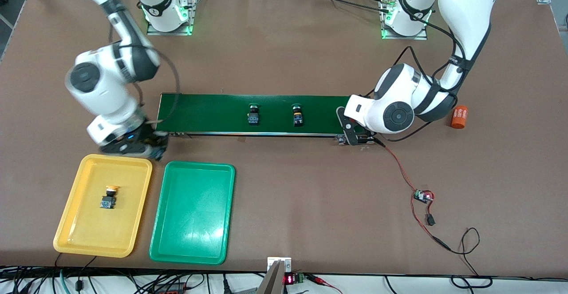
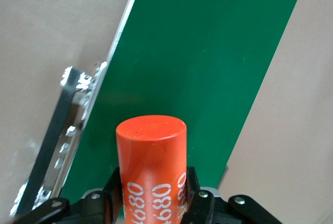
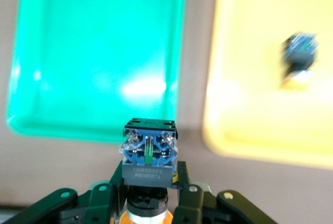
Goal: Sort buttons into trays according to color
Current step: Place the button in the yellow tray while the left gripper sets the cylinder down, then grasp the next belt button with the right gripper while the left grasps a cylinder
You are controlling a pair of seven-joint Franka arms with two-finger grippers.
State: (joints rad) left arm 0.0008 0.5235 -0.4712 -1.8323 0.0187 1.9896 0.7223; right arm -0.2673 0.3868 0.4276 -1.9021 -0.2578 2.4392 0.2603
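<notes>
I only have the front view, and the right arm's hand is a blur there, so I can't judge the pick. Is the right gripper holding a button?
Observer: Yes. The right wrist view shows the right gripper with its fingers shut on a button, blue-and-black body pointing outward.
Operator: What colour is its cap?
Observer: Only a sliver of the cap shows between the fingers; it looks yellow-orange.
Operator: And the left gripper, hidden under its arm?
Observer: The left wrist view shows the left gripper shut on an orange cylinder with white print, over the green belt.
</notes>
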